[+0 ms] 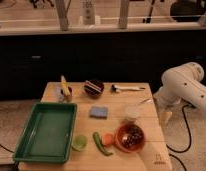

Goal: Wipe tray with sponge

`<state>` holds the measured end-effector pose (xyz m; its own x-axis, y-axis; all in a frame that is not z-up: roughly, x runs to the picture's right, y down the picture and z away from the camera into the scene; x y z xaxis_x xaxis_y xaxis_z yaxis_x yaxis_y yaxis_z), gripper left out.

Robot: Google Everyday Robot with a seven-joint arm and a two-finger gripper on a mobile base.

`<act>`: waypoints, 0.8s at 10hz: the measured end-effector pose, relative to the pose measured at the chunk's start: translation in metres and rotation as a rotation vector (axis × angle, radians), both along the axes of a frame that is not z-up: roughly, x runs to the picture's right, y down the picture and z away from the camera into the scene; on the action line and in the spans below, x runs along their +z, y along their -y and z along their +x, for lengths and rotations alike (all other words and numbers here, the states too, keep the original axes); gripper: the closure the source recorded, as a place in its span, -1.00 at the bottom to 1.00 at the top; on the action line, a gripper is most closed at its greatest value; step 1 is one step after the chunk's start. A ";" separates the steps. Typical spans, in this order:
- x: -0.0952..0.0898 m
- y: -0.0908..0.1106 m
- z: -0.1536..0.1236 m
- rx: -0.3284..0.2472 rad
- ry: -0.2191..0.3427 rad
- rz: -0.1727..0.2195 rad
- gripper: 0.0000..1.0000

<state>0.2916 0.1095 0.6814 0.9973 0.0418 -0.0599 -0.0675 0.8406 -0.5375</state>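
Large dark-green rectangular plastic tray (46, 131) is seen lower left; small flat light-blue sponge pad (99, 112) lies mid-frame, apart from it. Gripper (166, 118) is positioned right of the wooden table (121, 101), fingers spread wide, nothing held.

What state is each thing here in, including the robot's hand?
tray: empty, lying flat on the table.
sponge: flat on the table, apart from the tray, nothing touching it.
gripper: open, empty, hanging beside the table's right edge.
orange bowl: upright, dark pieces inside.
green cup: upright, next to the tray.
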 end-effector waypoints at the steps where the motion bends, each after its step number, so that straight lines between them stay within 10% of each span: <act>1: 0.000 0.000 0.000 0.000 0.000 0.000 -0.60; 8: 0.011 -0.008 -0.048 -0.039 0.023 -0.006 -0.60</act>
